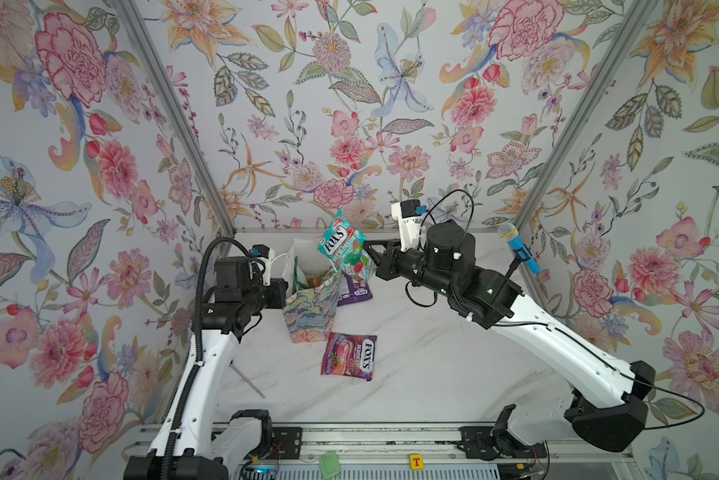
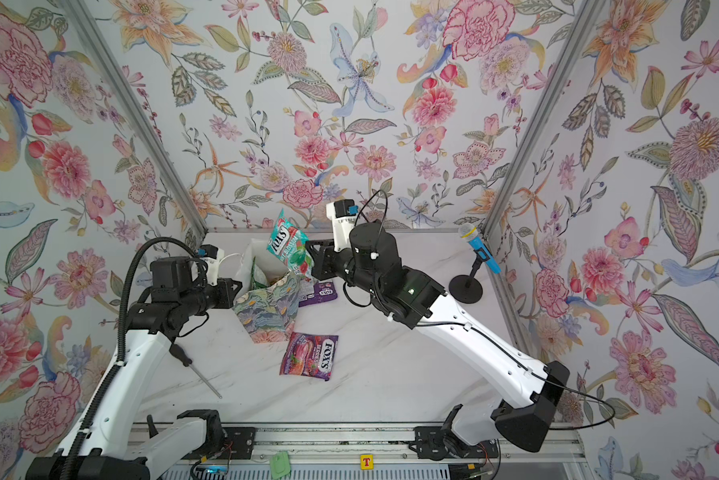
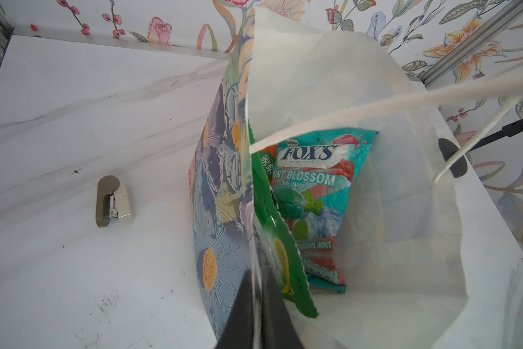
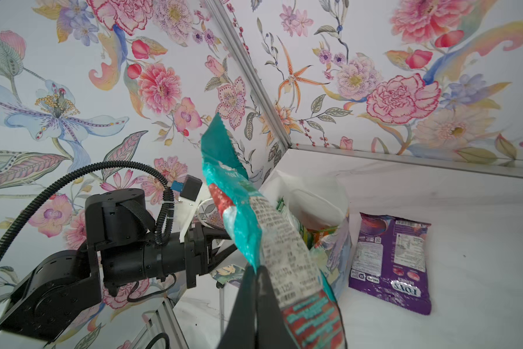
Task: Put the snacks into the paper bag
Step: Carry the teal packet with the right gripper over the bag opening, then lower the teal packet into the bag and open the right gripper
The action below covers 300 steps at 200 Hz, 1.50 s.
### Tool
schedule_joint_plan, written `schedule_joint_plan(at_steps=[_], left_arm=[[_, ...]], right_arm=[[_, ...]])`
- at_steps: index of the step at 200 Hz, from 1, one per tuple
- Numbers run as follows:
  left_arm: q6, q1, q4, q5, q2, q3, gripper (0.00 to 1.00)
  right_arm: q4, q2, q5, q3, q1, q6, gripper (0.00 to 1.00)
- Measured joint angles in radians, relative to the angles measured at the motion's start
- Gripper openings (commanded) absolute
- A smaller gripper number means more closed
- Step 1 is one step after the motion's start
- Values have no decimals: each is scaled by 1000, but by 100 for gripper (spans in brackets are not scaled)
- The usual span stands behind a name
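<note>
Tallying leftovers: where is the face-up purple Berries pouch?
In both top views the purple Berries pouch lies flat near the middle, just on the robot's side of the paper bag.

Pouch [image 1: 349,355] on table [image 1: 432,353] before paper bag [image 1: 312,316]

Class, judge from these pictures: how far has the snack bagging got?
Done: a teal pouch and a green pouch lie inside the paper bag. In hand: the right gripper holds a second teal pouch by the bag's mouth while the left gripper pinches its wall. Left: two purple pouches on the table, one beside the bag, one in front.
</note>
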Motion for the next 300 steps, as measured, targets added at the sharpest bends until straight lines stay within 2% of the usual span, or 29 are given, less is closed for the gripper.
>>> schedule_joint_plan(at_steps=[96,119,214,300], left_arm=[[0,0,8,1,0,-5,8],[0,0,14,3,-5,-9,8],[0,1,27,4,-10,-16,8],[0,1,39,7,-9,-22,8]], right_arm=[[-62,386,-17,483,3,-73,0],[-77,441,-3,548,3,-79,0],[-158,488,143,562,66,-147,0],[-172,469,292,415,114,-167,0]])
